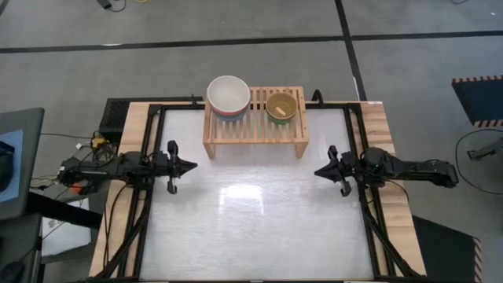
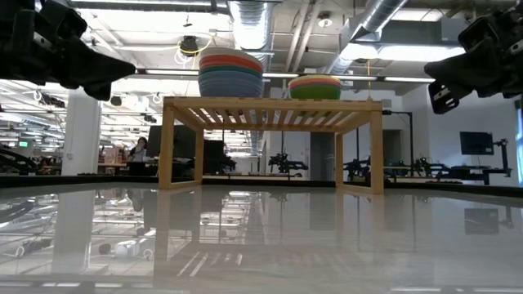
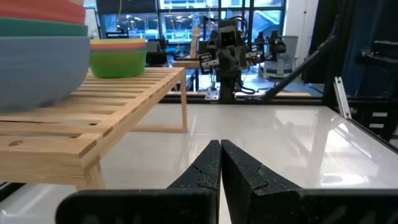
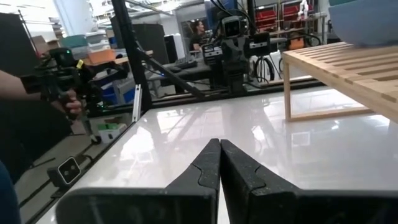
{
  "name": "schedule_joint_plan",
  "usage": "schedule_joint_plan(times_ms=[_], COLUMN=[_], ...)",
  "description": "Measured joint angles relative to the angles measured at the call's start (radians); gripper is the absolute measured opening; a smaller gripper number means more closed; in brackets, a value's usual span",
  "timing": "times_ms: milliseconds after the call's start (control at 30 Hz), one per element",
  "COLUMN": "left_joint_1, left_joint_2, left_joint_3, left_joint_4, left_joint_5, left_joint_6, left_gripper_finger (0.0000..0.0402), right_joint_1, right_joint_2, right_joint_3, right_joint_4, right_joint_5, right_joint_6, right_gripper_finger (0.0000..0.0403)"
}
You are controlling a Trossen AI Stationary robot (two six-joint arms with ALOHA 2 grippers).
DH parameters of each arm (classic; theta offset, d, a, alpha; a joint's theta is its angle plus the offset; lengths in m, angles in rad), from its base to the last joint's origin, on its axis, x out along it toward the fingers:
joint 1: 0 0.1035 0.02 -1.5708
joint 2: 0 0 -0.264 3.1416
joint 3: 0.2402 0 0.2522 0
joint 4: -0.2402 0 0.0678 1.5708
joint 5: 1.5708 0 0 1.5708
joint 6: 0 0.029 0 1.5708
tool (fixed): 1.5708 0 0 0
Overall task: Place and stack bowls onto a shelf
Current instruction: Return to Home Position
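Bowls [image 2: 231,72] are sitting in two stacks on one shelf [image 1: 255,127] at the back of the table [image 1: 251,228]. I am counting four bands in the big stack [image 1: 229,96]: white on top, then red, teal and blue. The small stack [image 1: 281,107] is showing yellow from above and green at its base; the thin rims between are blurring together, so I am not counting them. From above, each stack is showing more than its top bowl. I am holding my two grippers pressed closed and empty: left gripper [image 1: 193,166] hanging over the table's left side, right gripper [image 1: 317,170] over its right, both well apart from the shelf.
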Motion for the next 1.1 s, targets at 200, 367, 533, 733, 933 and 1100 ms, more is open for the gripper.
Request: schedule_joint_plan(times_ms=[200,367,533,733,933,1100], left_joint_1=[0.0,0.0,0.0,0.0,0.0,0.0], left_joint_2=[0.0,0.0,0.0,0.0,0.0,0.0], left_joint_3=[-0.001,-0.001,-0.002,-0.003,-0.003,-0.003], left_joint_4=[-0.027,-0.025,-0.025,-0.024,-0.024,-0.024], left_joint_5=[-0.027,-0.03,-0.03,-0.03,-0.03,-0.03], left_joint_6=[-0.044,-0.06,-0.098,-0.101,-0.105,-0.105], left_gripper_finger=[0.0,0.0,0.0,0.0,0.0,0.0], right_joint_1=[0.0,0.0,0.0,0.0,0.0,0.0], right_joint_2=[0.0,0.0,0.0,0.0,0.0,0.0], right_joint_3=[0.0,-0.001,-0.001,-0.001,-0.001,-0.002], right_joint_4=[-0.001,-0.001,-0.001,-0.001,-0.001,-0.001], right_joint_5=[0.0,-0.001,-0.001,-0.001,-0.003,-0.004], right_joint_6=[0.002,0.002,0.002,0.002,0.002,0.002], right_gripper_finger=[0.0038,0.0039,0.0039,0.0039,0.004,0.004])
